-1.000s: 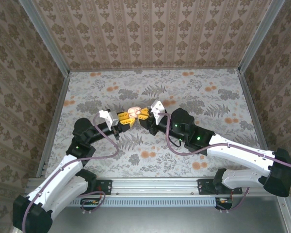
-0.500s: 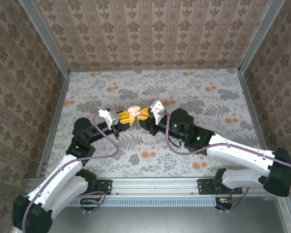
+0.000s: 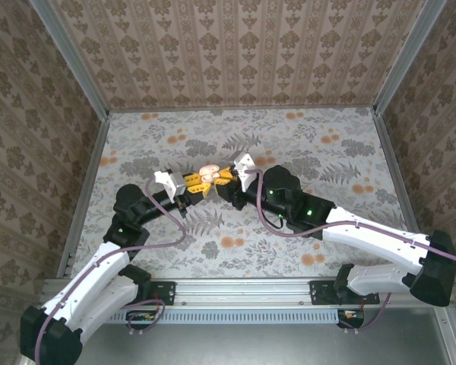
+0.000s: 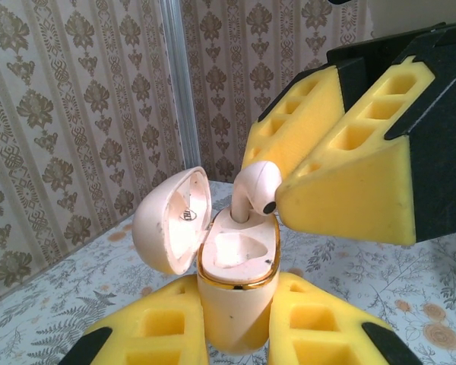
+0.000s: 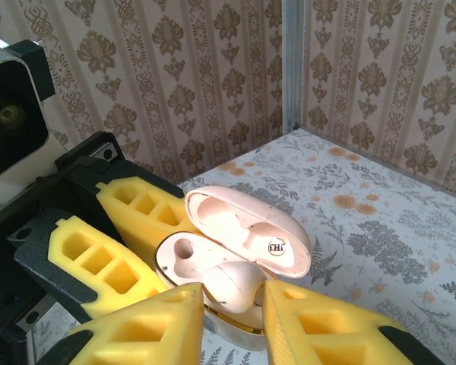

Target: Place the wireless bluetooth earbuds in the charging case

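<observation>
- My left gripper (image 3: 197,185) is squeezed almost all the way shut on the case (image 4: 235,262).
- Its two yellow fingers (image 4: 156,334) press on the bottom part of the case, one on each side.
- The case stands up straight in that grip, up above the table (image 3: 349,152).
- From the top, the case is over the middle of the table, a little toward the left edge.
- The lid (image 4: 171,220) is open and leans back to one side. It is joined to the case at its back.
- The case is cream white with a thin gold ring around its mouth.
- My right gripper (image 3: 225,176) comes in from the other side and meets the left gripper tip to tip.
- Its jaws are narrow, and the earbud (image 5: 232,285) sits between its yellow fingers (image 5: 163,327).
- The earbud is right at the mouth of the case.
- Its thin end points down into the case, and its round head sticks up above the gold ring.
- In the right wrist view I see a small round hole (image 5: 184,249) in the case, just beside the earbud.
- Both arms bend in toward the middle of the table.
</observation>
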You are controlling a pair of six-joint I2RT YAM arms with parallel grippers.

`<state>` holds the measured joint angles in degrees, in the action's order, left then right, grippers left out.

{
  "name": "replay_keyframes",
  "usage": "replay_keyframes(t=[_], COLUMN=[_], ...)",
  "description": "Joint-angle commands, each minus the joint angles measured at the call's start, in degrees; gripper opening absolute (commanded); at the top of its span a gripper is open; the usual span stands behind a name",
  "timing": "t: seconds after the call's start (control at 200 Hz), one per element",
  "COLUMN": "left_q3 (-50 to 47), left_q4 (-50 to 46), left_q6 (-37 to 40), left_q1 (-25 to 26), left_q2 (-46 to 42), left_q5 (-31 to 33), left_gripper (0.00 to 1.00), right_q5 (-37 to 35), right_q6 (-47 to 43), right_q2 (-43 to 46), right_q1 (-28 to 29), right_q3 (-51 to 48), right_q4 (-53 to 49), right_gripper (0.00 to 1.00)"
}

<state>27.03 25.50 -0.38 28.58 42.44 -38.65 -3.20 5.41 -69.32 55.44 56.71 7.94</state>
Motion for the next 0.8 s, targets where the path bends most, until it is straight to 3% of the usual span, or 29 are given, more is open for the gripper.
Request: replay_keyframes(t=[0.0, 0.255, 0.795], left_q3=[2.17, 2.07, 1.52], left_q4=[4.58, 3.63, 1.92], left_q6=[-0.41, 0.12, -0.10], left_q1=[0.87, 0.87, 1.14], left_q2=[-0.69, -0.67, -1.57], left_q5=[-1.77, -2.74, -3.53], left_gripper=[0.00, 0.00, 0.00], right_q5=[2.01, 5.75, 14.95], right_q6=[2.40, 3.94, 7.95], right_q2=[-1.64, -4.04, -8.02], right_q1=[-0.93, -2.29, -5.96], right_q3=[1.85, 6.87, 11.34], right_q4=[-6.20, -13.95, -20.77], right_gripper=[0.27, 0.26, 0.25])
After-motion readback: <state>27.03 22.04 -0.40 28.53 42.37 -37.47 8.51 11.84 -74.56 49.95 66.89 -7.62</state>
